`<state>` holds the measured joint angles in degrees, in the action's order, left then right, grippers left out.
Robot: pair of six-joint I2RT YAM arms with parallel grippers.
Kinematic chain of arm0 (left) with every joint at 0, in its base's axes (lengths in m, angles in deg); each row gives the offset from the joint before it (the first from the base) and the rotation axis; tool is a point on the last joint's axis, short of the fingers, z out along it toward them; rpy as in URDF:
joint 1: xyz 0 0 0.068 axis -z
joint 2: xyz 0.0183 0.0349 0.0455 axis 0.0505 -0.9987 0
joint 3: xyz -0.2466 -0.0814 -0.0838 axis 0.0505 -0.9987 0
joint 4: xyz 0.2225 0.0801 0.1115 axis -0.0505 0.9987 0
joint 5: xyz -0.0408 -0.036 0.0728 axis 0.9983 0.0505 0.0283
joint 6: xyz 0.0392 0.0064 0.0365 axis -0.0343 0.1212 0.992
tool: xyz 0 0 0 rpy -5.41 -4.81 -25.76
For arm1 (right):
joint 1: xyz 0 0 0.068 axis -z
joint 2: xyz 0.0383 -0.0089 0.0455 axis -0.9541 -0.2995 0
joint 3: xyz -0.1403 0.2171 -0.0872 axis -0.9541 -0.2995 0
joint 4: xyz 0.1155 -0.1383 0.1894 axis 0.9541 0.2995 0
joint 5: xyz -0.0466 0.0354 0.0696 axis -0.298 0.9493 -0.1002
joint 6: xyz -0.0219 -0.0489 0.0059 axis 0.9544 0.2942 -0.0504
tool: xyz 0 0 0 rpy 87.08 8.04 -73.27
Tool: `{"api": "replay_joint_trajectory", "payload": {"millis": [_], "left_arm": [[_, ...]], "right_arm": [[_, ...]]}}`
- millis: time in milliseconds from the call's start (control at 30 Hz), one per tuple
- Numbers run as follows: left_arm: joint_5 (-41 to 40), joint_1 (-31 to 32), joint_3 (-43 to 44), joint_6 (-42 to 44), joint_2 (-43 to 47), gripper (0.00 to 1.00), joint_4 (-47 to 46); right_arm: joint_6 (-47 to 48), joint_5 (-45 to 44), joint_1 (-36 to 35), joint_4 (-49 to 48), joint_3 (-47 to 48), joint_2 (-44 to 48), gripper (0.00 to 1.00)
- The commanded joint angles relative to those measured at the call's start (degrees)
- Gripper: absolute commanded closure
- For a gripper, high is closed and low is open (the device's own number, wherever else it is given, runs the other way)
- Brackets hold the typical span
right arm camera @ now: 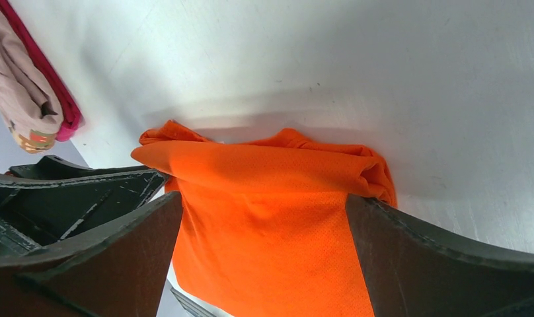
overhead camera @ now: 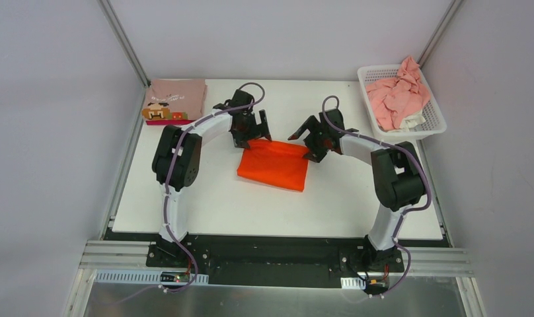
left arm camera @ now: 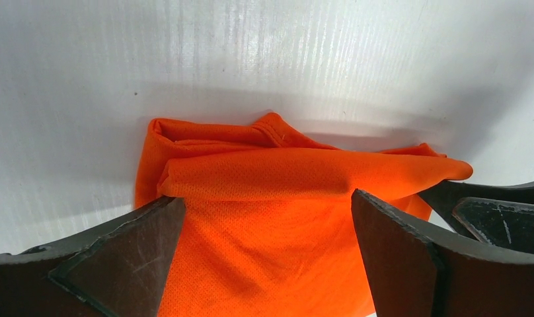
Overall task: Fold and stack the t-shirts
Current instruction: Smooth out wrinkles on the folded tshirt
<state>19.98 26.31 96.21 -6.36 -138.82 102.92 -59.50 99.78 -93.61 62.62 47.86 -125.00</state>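
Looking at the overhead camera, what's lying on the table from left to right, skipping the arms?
Folded dusty-pink t-shirt → orange t-shirt → white basket holding crumpled pink shirts.

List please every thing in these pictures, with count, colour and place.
orange t-shirt: 1, bright orange, folded, table centre
dusty-pink t-shirt: 1, face print, folded, far left corner
magenta t-shirt: 1, edge showing under the dusty-pink one
light pink t-shirts: count unclear, crumpled in basket
basket: 1, white, far right corner
table: 1, white
left pincer: 1, black, open, orange t-shirt's far left
right pincer: 1, black, open, its far right
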Motion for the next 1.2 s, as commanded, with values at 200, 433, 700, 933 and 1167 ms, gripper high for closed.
{"api": "replay_joint_trajectory", "payload": {"millis": [200, 433, 700, 933, 1167], "left_arm": [[-16.5, 1.0, -7.9, -0.6, 20.2, 0.00, 4.7], [-8.3, 5.2, -15.2, -1.1, 25.9, 0.00, 4.5], [-0.2, 8.2, -15.0, -0.9, 19.8, 0.00, 1.4], [-2.2, 8.5, -22.2, -1.8, 18.7, 0.00, -1.0], [-1.5, 8.5, -24.7, -2.6, 18.5, 0.00, -2.5]], "right_arm": [[5.9, -5.5, -0.7, 12.1, -0.5, 12.5, 0.00], [3.4, -2.7, -5.5, 11.4, -8.1, 21.8, 0.00], [1.1, -7.5, -8.2, 9.3, -11.5, 24.4, 0.00], [0.6, -9.0, -5.6, 7.2, -9.7, 19.3, 0.00], [1.7, -10.4, -4.1, 6.2, -7.5, 15.0, 0.01]]}}
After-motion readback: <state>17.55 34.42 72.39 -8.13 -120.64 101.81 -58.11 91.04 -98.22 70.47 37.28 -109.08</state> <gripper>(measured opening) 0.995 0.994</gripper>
